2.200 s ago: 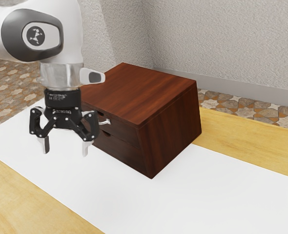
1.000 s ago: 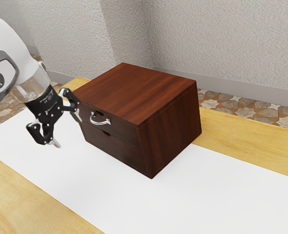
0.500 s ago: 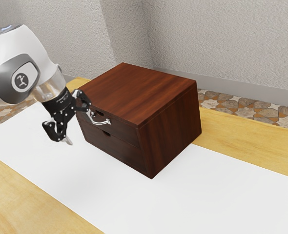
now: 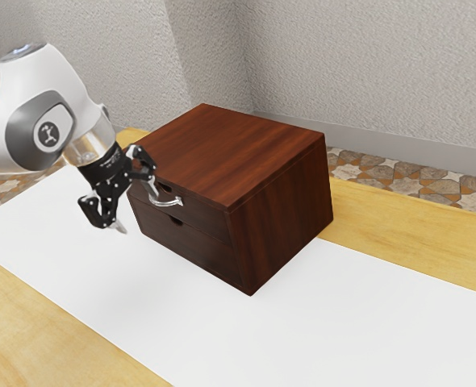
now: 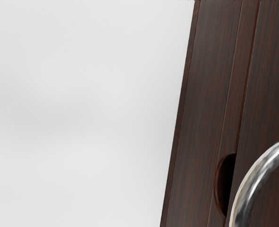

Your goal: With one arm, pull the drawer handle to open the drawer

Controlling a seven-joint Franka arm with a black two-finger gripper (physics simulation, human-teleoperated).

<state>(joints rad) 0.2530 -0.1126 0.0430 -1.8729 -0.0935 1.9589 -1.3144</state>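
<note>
From where I stood, the job had hardly begun: the dark wooden chest (image 4: 246,153) sat on the white mat (image 4: 319,322) over the table (image 4: 432,238), and its upper drawer (image 4: 196,214) lay flush with the front, as did the lower drawer (image 4: 191,246) beneath it, so nothing had been pulled out yet. The curved metal drawer handle (image 4: 168,200) hung on the upper drawer's face, just above a small dark recess (image 5: 223,189), and in the wrist view it loomed close to the hand. The black gripper (image 4: 136,205) was tipped on its side right at the chest's front, jaws spread wide, the upper finger just beside the handle and the lower one out over the mat, pinching nothing. I judged the approach nearly finished; closing around the handle and the whole pull outward were left to do
</note>
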